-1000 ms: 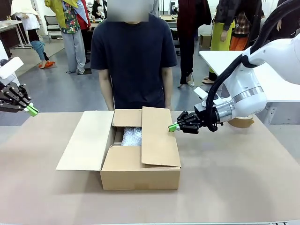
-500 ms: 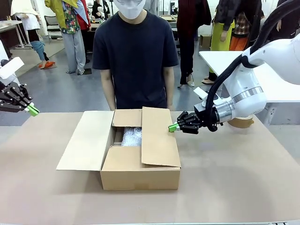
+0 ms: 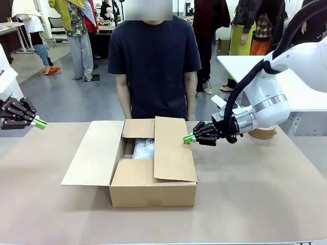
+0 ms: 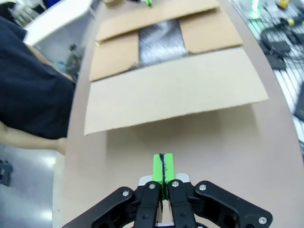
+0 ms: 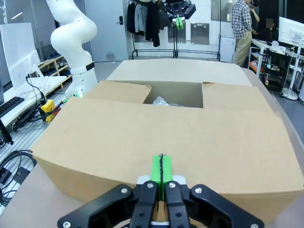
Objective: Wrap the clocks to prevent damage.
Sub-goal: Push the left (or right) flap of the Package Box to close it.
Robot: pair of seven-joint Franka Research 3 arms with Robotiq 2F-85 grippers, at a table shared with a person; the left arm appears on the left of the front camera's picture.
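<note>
A brown cardboard carton (image 3: 153, 176) is sitting in the middle of a brown-topped table (image 3: 265, 199) as two white robot arms are flanking it. A person (image 3: 156, 61) in a dark T-shirt is standing just behind it at the far edge, arms hanging down. The clocks (image 3: 144, 148), seen only as a whitish bundle of clear bubble wrap, are lying inside the carton and showing through the gap left open between its flaps. The carton's right flap is lying folded down over the opening, while its left flap is spreading outward about level above the table on the robot's left. The right gripper (image 3: 188, 138) is pointing in from the right with its two green pads pressed together and nothing between them. Its tip is hanging at the outer edge of the folded right flap; whether it is touching the cardboard cannot be told. In the right wrist view those closed pads are aiming across the flap's broad top toward the opening, where the crinkled wrap is glinting. The left gripper (image 3: 40, 123) is hovering well apart from the carton, near the table's left end, its pads likewise pinched together on nothing. Its wrist view is looking across the outspread left flap to the wrapped clocks beyond. A roll of brown tape (image 3: 263, 133) is resting on the table behind the right arm's wrist.
</note>
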